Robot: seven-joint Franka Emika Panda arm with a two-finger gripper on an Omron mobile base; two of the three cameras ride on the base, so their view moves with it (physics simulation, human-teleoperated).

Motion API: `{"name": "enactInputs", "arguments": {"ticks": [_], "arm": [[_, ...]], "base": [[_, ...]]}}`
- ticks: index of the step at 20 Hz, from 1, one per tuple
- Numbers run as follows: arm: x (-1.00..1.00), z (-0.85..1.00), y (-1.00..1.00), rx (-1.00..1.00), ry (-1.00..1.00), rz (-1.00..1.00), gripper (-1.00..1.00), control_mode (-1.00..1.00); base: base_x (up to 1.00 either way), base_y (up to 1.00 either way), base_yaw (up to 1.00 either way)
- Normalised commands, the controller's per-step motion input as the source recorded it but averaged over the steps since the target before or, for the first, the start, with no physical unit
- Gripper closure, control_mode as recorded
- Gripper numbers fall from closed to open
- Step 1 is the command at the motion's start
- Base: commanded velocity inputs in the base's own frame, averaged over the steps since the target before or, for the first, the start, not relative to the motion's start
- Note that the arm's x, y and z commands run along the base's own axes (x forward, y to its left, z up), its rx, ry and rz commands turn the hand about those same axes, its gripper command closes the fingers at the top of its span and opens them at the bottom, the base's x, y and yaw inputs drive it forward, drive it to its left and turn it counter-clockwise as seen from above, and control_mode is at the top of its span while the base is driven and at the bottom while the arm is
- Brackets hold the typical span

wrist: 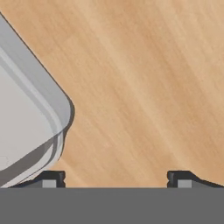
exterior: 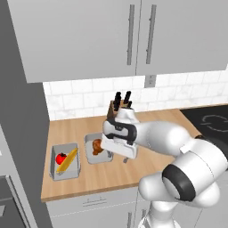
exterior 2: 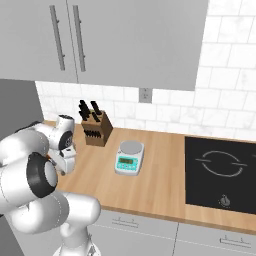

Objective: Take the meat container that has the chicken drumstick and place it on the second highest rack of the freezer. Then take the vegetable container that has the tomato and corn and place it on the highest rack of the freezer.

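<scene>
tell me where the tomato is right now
In the left base view the tomato lies beside the corn in the left tray on the wooden counter, left of the drumstick's tray.

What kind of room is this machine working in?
A kitchen, computer-rendered: a wooden counter under grey wall cabinets, with a black cooktop, a knife block and a kitchen scale.
</scene>
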Motion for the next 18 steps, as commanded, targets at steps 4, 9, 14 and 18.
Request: {"name": "enactInputs", "arguments": {"ticks": [4, 9, 14, 18], "arm": [[0.18, 0.0, 0.12, 0.0, 0.0, 0.0, -1.0, -1.0], [0.02, 0.0, 0.0, 0.0, 0.0, 0.0, -1.0, -1.0], [0.0, 0.08, 0.0, 0.0, -0.04, -0.01, -1.0, -1.0], [0.0, 0.26, 0.03, 0.0, -0.1, -0.02, -1.0, -1.0]], "base": [[0.0, 0.0, 0.0], [0.0, 0.0, 0.0], [0.0, 0.0, 0.0], [0.0, 0.0, 0.0]]}}
